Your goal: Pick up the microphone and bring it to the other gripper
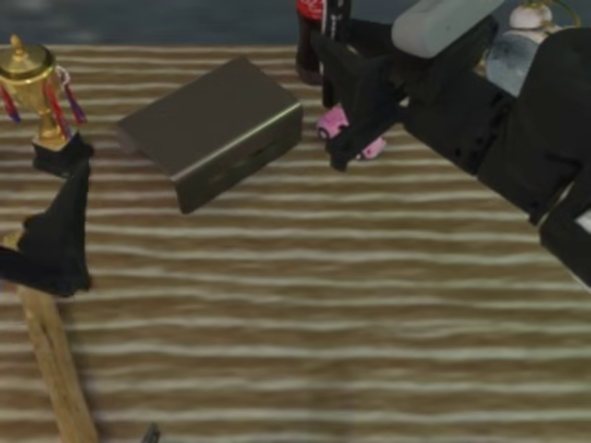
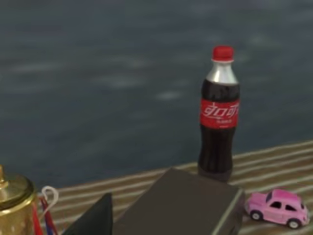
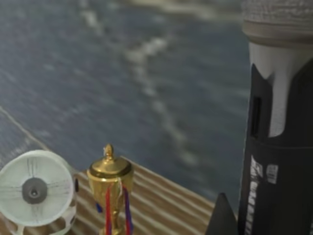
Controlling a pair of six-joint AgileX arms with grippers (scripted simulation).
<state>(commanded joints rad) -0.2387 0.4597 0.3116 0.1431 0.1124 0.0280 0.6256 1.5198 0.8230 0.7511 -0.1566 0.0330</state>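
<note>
**Mia:** Where is the slim black microphone (image 3: 276, 161) with the little grey mesh head?

**Ben:** It is standing straight up, right up close to the right gripper (image 1: 349, 138). Its head is pointing up. That gripper is hanging near the far edge of the stripy brown tabletop (image 1: 323, 305), toward the far right corner.

**Mia:** Is the gripper squeezing it?

**Ben:** I cannot tell. The hold is not showing.

**Mia:** What is sitting under that gripper?

**Ben:** A small pink toy car (image 2: 278, 207) is peeking out below it. A dark cola bottle with a red cap (image 2: 219, 115) is standing just beside, at the far edge. A flat dark grey box (image 1: 212, 129) is lying next to the car, closer to the middle.

**Mia:** And the left gripper (image 1: 63, 161)?

**Ben:** It is waiting by the left edge, well apart from the microphone. I cannot tell if it is open or closed. A shiny gold trophy cup with red and blue ribbons (image 1: 32, 83) is standing just behind it, in the far left corner.
</note>
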